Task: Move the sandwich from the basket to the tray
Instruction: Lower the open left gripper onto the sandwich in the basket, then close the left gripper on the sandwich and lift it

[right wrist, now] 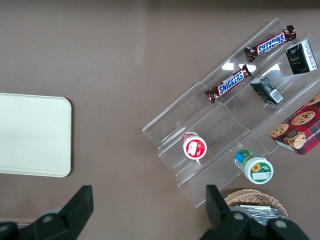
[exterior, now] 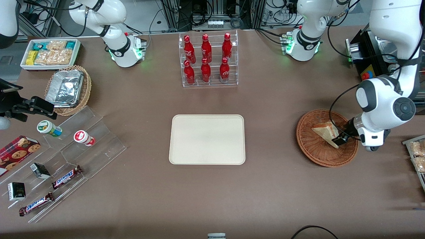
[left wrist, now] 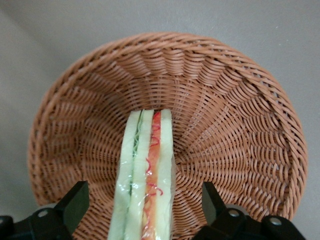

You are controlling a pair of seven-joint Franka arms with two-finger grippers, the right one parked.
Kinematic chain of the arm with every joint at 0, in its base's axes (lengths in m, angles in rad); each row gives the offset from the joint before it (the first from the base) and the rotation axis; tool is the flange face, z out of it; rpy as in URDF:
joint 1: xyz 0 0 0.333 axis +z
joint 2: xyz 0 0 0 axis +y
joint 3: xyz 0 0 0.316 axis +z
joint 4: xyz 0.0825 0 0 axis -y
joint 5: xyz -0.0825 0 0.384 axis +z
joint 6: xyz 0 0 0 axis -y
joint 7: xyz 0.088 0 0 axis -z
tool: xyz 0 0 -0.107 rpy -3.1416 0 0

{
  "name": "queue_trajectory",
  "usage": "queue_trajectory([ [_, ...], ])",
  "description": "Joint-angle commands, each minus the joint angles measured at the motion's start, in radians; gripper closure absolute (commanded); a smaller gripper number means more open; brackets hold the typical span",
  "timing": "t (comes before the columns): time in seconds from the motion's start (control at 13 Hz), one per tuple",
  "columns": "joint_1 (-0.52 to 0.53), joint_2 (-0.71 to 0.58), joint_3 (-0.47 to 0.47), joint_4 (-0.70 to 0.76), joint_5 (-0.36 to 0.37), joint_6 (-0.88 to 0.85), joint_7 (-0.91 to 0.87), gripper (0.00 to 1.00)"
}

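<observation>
From the front, the sandwich point(exterior: 326, 132) lies in the reddish-brown wicker basket point(exterior: 312, 151) toward the working arm's end of the bench point(exterior: 272, 192), with the left hand point(exterior: 340, 139) lowered over the wedge's end. The cream tray point(exterior: 207, 139) sits well apart at mid-bench, nearer the camera than a clear rack of red bottles point(exterior: 207, 59). At the left wrist, the hand's fingers point(left wrist: 75, 205) stand wide apart on either side of the sandwich point(left wrist: 145, 180) without touching it, the basket's woven wall point(left wrist: 225, 100) around it.

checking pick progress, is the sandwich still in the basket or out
In. The sandwich rests inside the basket, with the open tool straddling it.
</observation>
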Motion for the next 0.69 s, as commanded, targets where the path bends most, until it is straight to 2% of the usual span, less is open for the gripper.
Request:
queue_trajectory([
  [0.0, 0.004, 0.020, -0.005, -0.016, -0.021, 0.021, -0.022, 0.00],
  [0.15, 0.003, 0.037, -0.005, -0.040, -0.023, 0.050, -0.022, 0.00],
  [0.31, -0.007, 0.048, -0.005, -0.048, -0.021, 0.061, -0.020, 0.09],
  [0.46, -0.013, 0.056, -0.005, -0.051, -0.020, 0.056, -0.017, 0.32],
  [0.54, -0.010, 0.051, -0.005, -0.051, -0.018, 0.049, -0.013, 0.41],
  [0.62, -0.008, 0.045, -0.005, -0.051, -0.018, 0.041, -0.011, 0.46],
])
